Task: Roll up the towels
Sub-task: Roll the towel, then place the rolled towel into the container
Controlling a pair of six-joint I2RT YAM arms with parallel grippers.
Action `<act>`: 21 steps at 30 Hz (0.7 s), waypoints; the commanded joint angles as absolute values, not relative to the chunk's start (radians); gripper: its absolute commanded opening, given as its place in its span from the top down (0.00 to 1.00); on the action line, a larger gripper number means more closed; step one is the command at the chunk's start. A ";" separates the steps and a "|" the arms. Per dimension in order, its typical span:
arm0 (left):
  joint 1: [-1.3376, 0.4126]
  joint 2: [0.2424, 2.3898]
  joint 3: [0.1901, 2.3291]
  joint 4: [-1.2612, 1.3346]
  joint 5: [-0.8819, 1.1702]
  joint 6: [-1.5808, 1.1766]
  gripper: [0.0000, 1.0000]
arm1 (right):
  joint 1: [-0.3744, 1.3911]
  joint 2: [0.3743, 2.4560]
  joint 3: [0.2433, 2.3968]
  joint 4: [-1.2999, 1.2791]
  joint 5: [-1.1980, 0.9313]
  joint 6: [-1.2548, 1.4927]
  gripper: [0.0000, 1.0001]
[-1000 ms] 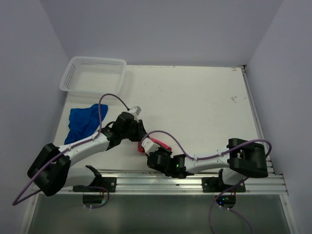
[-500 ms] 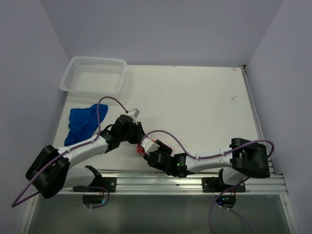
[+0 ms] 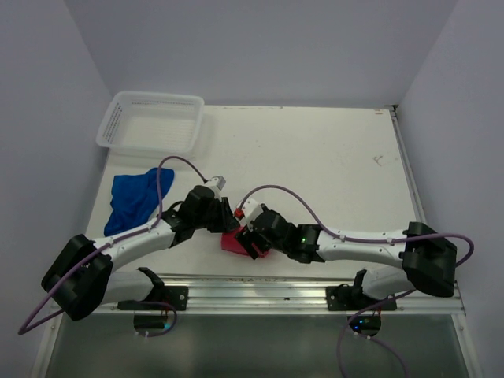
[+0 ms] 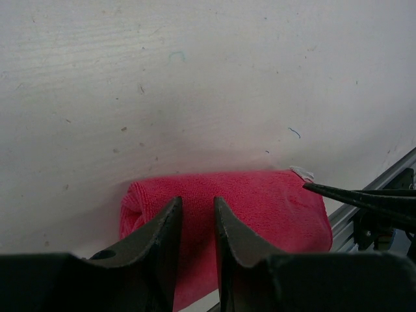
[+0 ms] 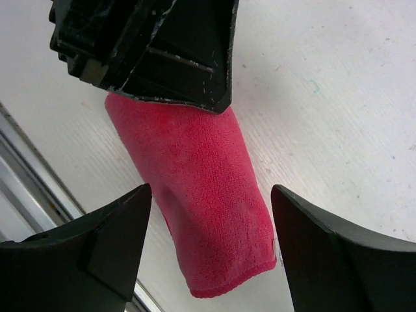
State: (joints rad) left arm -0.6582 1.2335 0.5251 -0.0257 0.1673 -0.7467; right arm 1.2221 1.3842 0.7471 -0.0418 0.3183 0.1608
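Observation:
A red towel, folded into a short, flat rectangle, lies near the table's front edge. It also shows in the left wrist view and the right wrist view. My left gripper is just above the red towel's left part with its jaws nearly together, not holding the cloth. My right gripper is wide open and hovers above the towel's right end, one finger on each side. A crumpled blue towel lies unrolled at the left.
A white mesh basket stands at the back left corner. The aluminium rail runs along the front edge just below the red towel. The left arm's purple cable loops over the blue towel.
My right gripper has risen a little and turned, staying over the red towel's right end. The left gripper has stayed just above the towel's left part.

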 commanded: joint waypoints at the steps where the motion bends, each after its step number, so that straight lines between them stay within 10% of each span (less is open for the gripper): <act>1: -0.667 1.221 0.503 -0.017 0.163 -0.736 0.70 | 1.140 1.339 0.781 -0.067 0.073 0.183 0.22; 21: -0.669 1.210 0.495 -0.017 0.160 -0.733 0.70 | 0.801 1.557 0.781 -0.017 -0.551 0.232 0.16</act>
State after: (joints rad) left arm -0.6621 1.2320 0.5083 -0.0250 0.1669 -0.7444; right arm 0.8028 1.5276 0.7536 -0.0357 -0.4465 0.2554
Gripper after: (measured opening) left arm 0.298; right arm 0.840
